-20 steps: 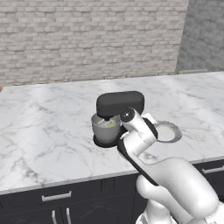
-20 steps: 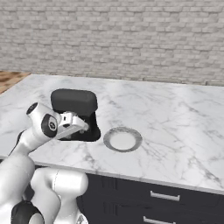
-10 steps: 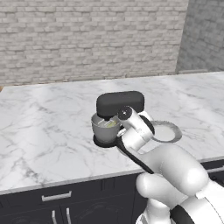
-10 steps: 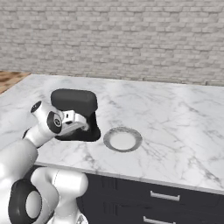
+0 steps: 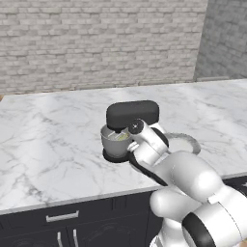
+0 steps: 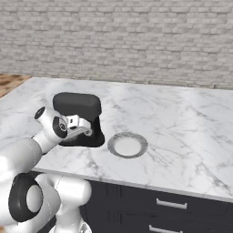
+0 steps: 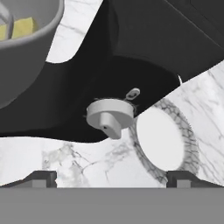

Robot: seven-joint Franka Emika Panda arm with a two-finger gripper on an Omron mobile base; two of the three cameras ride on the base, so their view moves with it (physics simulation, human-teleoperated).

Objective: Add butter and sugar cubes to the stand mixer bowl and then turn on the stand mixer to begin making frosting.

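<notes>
Marble table (image 6: 182, 123) carries the stand mixer (image 5: 132, 114); butter (image 7: 19, 27) already lies in its bowl (image 5: 115, 142). We hold our hand (image 7: 111, 177) open, jaws wide, facing the silver knob (image 7: 109, 114), apparently lining up to switch it on.

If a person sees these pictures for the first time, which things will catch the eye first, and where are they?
The black stand mixer stands on the white marble counter, with the grey metal bowl under its head and something pale yellow inside. The open gripper points at the mixer's small silver side knob. A flat round grey plate lies beside the mixer.
</notes>
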